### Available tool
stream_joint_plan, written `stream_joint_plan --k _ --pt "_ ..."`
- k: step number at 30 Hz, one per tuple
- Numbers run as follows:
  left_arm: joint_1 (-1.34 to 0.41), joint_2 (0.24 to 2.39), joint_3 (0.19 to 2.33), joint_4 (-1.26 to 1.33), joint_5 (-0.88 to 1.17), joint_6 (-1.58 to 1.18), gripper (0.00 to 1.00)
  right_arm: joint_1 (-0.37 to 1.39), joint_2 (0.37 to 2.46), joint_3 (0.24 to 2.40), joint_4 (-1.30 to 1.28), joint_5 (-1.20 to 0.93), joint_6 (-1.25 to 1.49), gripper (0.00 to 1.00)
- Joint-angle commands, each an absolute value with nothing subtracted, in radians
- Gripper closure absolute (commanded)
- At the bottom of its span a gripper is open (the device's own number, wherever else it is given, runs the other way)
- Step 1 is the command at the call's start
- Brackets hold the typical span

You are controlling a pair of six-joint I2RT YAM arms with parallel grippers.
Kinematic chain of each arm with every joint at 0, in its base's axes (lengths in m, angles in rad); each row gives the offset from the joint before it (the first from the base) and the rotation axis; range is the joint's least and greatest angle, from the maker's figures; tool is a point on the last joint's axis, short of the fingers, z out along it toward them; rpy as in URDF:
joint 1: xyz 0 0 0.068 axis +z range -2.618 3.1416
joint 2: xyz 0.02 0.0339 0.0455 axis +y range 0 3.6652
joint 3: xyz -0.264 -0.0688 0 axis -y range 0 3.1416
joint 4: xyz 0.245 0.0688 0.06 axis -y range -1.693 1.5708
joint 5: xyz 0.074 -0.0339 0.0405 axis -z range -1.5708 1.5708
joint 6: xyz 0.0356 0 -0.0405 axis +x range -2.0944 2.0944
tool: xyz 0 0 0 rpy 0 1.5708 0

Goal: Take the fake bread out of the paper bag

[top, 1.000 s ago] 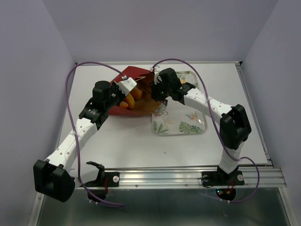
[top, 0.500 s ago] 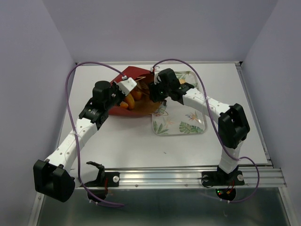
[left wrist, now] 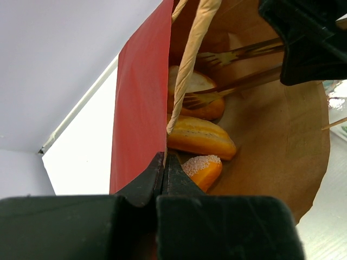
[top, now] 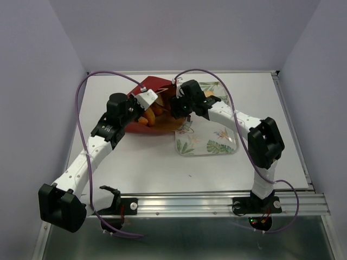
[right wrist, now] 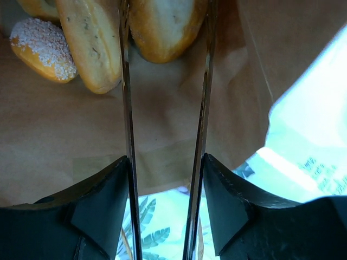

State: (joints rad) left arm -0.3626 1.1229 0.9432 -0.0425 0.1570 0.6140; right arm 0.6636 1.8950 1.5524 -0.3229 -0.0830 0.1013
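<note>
Left gripper (left wrist: 164, 162): jaws pressed together on the red wall edge of the paper bag (left wrist: 138, 108), holding the mouth agape. Right gripper (right wrist: 164, 65): inside the bag, holding metal tongs, their arms spread either side of a pale-topped loaf; contact not discernible. The fake bread (left wrist: 200, 138) lies in the bag on brown kraft: glossy moulded pieces, one with a gritty seeded crust. You should expect them to be light, rigid and slippery against metal. Take the loaf across its narrow width.

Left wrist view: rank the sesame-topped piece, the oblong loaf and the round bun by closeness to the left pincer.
1. Sesame-topped piece, just right of the left pincer.
2. Oblong loaf, above it.
3. Round bun, deepest in the paper bag.
</note>
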Motion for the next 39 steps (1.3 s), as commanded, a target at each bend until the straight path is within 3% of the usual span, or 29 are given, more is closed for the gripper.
stream_joint_plan --k 1,12,22,33,39 --pt "-0.364 1.095 0.977 0.003 0.193 0.626 1.0 0.672 1.939 1.634 -0.268 -0.112 0.078 0.4" --pt "-0.364 1.097 0.98 0.018 0.236 0.635 1.0 0.672 1.99 1.701 -0.276 -0.152 0.086 0.4" --pt "-0.359 1.1 0.962 0.044 0.173 0.669 1.0 0.672 1.908 1.589 -0.276 -0.178 0.072 0.4" --pt "-0.31 1.005 0.923 0.002 0.426 0.752 1.0 0.672 1.858 1.514 -0.272 -0.176 0.095 0.39" --pt "-0.31 1.026 0.929 0.015 0.431 0.704 1.0 0.672 1.91 1.572 -0.259 -0.147 0.109 0.38"
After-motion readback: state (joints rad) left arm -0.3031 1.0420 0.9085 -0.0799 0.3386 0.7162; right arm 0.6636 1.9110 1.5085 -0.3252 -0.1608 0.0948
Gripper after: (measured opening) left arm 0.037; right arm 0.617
